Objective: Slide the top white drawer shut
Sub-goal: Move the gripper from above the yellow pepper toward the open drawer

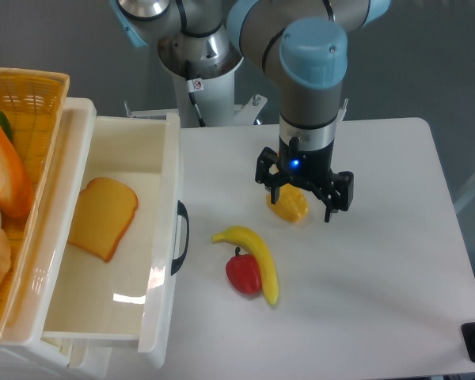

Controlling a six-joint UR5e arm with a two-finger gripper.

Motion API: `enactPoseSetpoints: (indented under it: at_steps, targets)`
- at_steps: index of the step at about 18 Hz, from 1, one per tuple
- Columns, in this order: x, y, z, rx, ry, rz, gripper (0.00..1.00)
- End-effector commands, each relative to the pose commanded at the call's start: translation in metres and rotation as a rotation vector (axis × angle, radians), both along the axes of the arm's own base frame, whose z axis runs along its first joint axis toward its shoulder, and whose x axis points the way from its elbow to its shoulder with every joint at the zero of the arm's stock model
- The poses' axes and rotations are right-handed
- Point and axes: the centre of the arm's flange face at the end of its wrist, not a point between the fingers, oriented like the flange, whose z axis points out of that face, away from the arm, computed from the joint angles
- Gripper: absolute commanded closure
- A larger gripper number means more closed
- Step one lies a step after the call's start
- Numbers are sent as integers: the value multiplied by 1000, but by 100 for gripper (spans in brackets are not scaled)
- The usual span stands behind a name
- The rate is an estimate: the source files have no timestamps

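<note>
Top white drawer (162, 237) pulled open, toast (103, 218) inside; gripper (301, 202) over corn (289, 206), fingers spread.

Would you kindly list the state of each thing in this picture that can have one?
Top white drawer: pulled open, slice of toast lying flat inside.
Hand: above a yellow corn piece, fingers spread well above it; it grips nothing.
Banana: lying on the table, touching the red pepper.
Yellow basket: on top of the cabinet, holding food.
</note>
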Motion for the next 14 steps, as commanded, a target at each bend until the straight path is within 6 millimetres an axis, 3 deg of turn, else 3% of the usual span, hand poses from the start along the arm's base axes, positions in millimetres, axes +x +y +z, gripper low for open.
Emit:
enactPoseSetpoints:
  at_steps: [5,8,11,14]
  targets:
    - [2,2,-9,-30,4,34,0]
    - [16,12,-21,-81,12,24,0]
    - [22,13,-30,-65,-12,158,0]
    - [26,20,-33,-48,-3,184,0]
